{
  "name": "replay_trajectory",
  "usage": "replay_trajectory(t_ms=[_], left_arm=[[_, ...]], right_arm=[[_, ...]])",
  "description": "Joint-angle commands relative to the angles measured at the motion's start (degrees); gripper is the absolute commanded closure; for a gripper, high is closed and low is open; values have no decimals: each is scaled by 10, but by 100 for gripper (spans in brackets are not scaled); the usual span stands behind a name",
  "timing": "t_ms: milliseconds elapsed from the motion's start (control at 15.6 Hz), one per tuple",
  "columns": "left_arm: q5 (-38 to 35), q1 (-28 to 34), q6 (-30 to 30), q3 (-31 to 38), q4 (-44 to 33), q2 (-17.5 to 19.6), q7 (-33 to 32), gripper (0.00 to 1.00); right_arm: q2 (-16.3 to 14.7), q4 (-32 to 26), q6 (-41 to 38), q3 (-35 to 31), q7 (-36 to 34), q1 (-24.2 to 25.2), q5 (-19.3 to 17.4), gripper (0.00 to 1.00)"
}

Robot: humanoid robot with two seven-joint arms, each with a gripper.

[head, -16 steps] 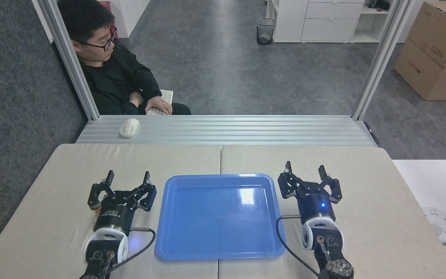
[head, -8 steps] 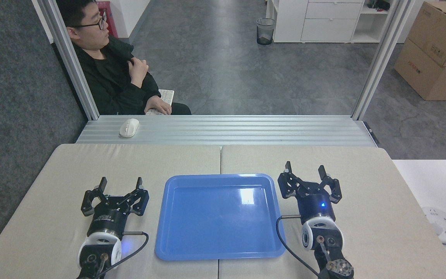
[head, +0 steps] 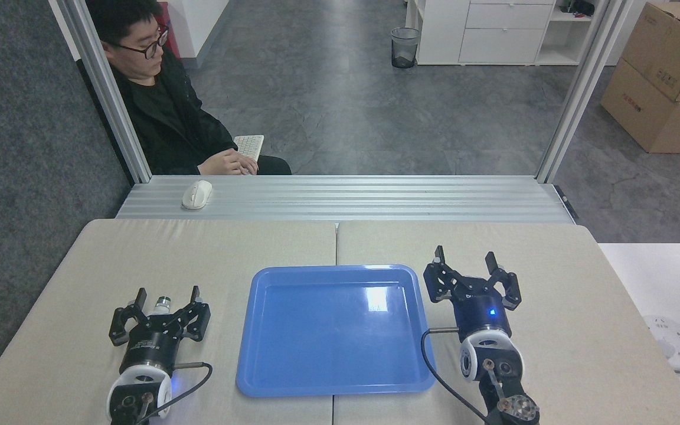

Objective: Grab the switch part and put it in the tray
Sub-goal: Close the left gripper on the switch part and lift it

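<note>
The blue tray [head: 257, 360] lies in the middle of the beige table, with nothing in it. Left of it my left gripper [head: 167, 295] is open, its two fingertips standing apart. The switch part [head: 163, 305] shows between those fingertips as a silver-green round cap; the rest of its body is hidden behind the gripper. Whether the fingers touch it I cannot tell. My right gripper [head: 465, 258] is open just beyond the tray's right rim, with nothing between its fingers.
A person in black sits beyond the table's far left with a hand on a white keyboard [head: 249, 145]. A white mouse [head: 196, 193] rests on the grey metal ledge [head: 375, 198]. A white power strip [head: 673, 341] lies at the right edge.
My left arm has drawn back toward me and to the left, uncovering the switch part's cap between its fingers. The right arm has not moved. The person shifted their arms.
</note>
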Motion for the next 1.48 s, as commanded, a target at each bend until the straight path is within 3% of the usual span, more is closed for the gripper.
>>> replay_trajectory(t_ms=[0,836,964,1350,1414], left_arm=[[0,-3,0,15,77,13,4,0],[-9,3,0,7,105,33,6,3],[-9,9,0,5,105,33,20,12],[-9,18,-9,-8,99,33,24,55],[-9,19,-12,-9,98,33,24,69]], right_arm=[[0,0,0,0,0,0,0,0],[0,0,0,0,0,0,0,0],[0,0,0,0,0,0,0,0],[0,0,1,0,0,-1,0,0],[0,0,1,0,0,0,0,0]])
